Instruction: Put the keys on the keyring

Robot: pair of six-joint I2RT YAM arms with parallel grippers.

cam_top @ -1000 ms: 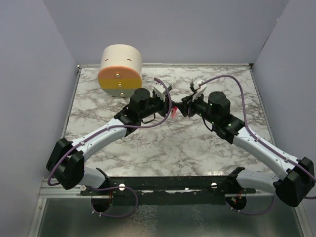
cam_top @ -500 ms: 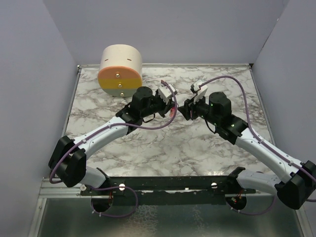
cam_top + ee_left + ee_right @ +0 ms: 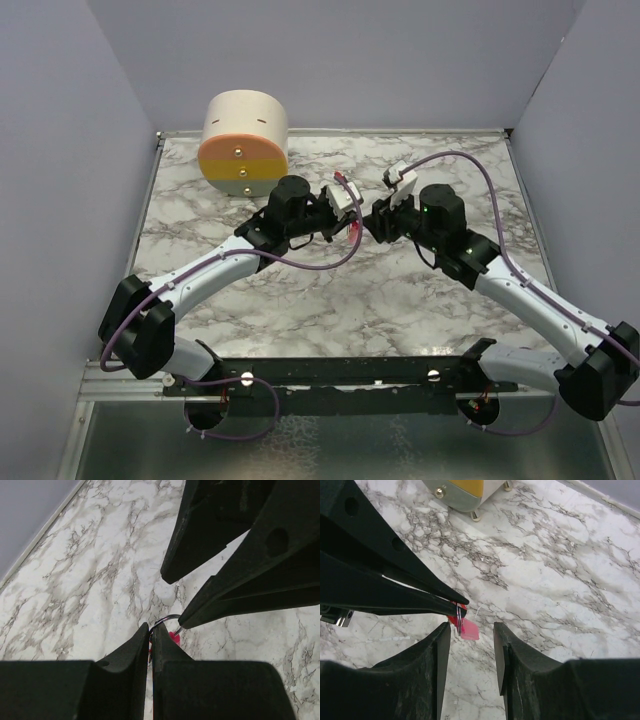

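The keyring (image 3: 167, 620), a thin dark metal ring, is pinched at the tip of the left end effector (image 3: 151, 629), raised above the middle of the desk (image 3: 400, 300). Its bright-pink strip (image 3: 469, 629) hangs beneath. A tiny red key (image 3: 462, 607) shows against the ring; whether it is threaded cannot be told.

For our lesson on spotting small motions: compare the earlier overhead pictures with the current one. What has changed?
The left gripper turned a little but hardly shifted; the right gripper barely moved. Nothing was visibly taken or released: the left gripper stays shut on the keyring, and the right is open. The round box has not moved.
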